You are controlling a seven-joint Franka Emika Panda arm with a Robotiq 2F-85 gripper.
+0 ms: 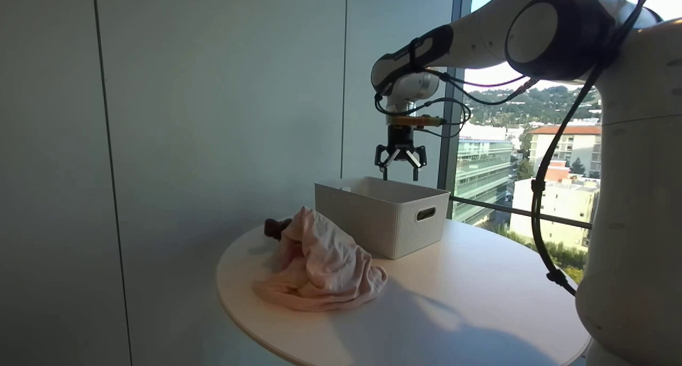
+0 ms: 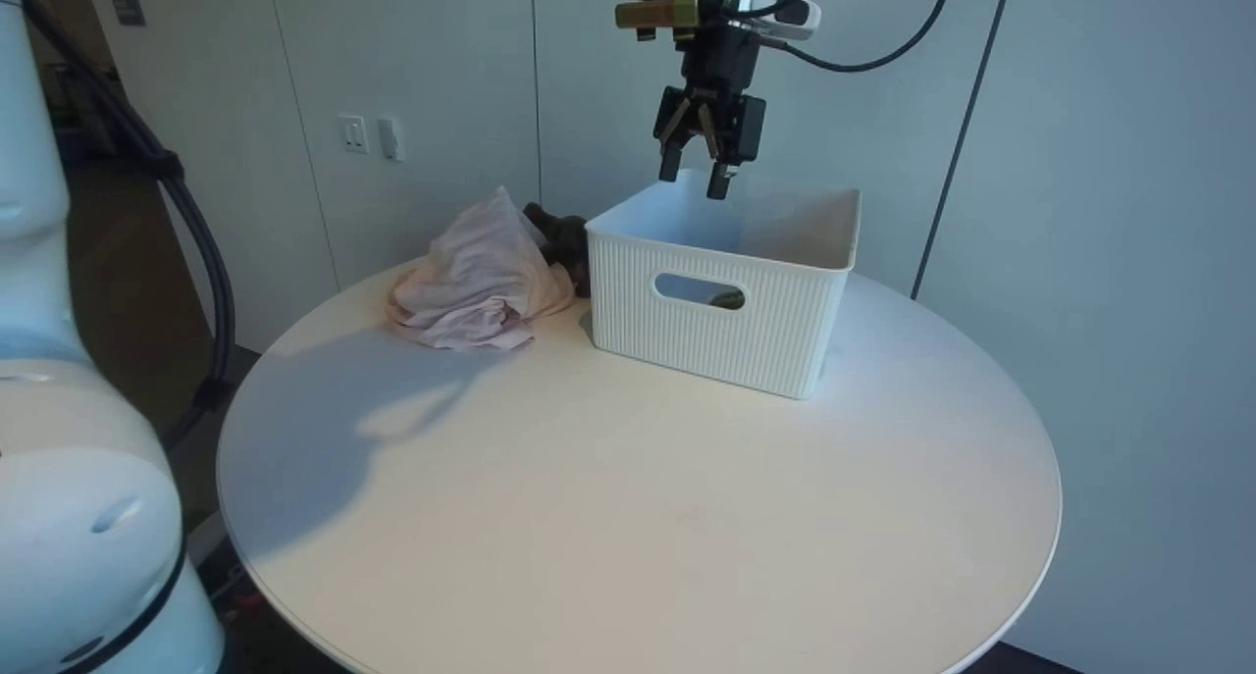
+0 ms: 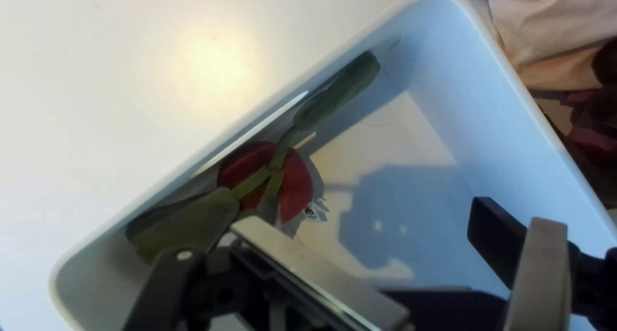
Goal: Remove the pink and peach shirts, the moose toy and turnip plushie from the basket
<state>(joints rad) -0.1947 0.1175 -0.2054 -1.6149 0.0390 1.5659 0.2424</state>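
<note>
Plainly, in an exterior view, the white basket (image 1: 356, 219) stands upright on the round counter (image 1: 495, 297), which spreads broadly from the basket's slotted end. The peach shirt (image 1: 333, 267) lies heaped just beside the basket's long side, near the counter's edge; a deeper pink shows in its hollow, too shaded to tell as a second garment. The hand (image 1: 400, 175) hangs above the basket with its jaws spread wide, only air between its fingers, its tips apart from the basket's walls. Again in an exterior view, the moose toy (image 2: 565, 245) shows between the peach shirt and the basket, partly hidden by the basket; whether the two touch I cannot tell. Most counter room lies before the slotted end, while on the basket's side away from the shirt a narrower strip runs to the edge. In the wrist view, the turnip plushie (image 3: 255, 162) lies inside the basket along the slotted wall, green leaves reaching toward both corners, one finger covering part of it; shirt and moose toy lie outside the adjoining wall.
</note>
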